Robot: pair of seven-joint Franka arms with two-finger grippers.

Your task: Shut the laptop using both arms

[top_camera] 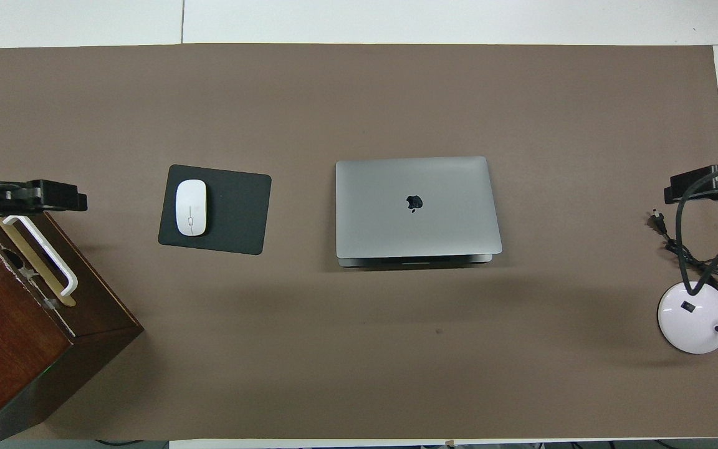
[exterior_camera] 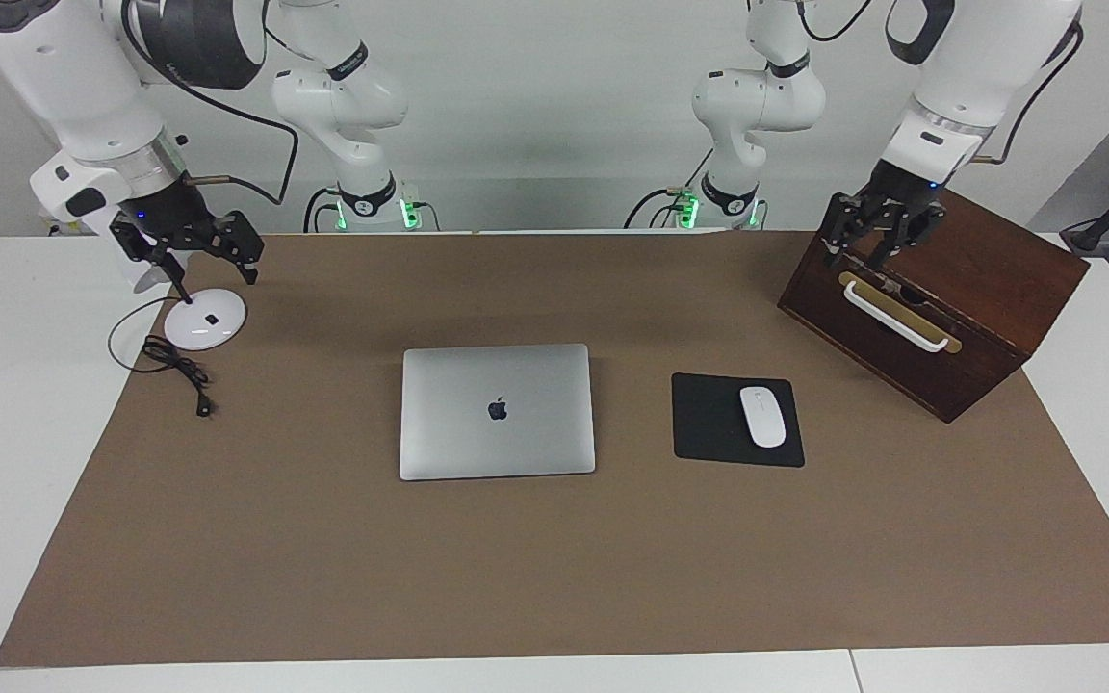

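Observation:
The silver-grey laptop lies flat on the brown mat at the table's middle, lid down with the dark apple logo up; it also shows in the overhead view. My left gripper hangs open and empty over the wooden box's top edge, away from the laptop; in the overhead view it shows at the box. My right gripper hangs open and empty over the lamp base, at the right arm's end of the table; the overhead view shows it too.
A black mouse pad with a white mouse lies beside the laptop toward the left arm's end. A dark wooden box with a white handle stands at that end. A white round lamp base and its black cable are at the right arm's end.

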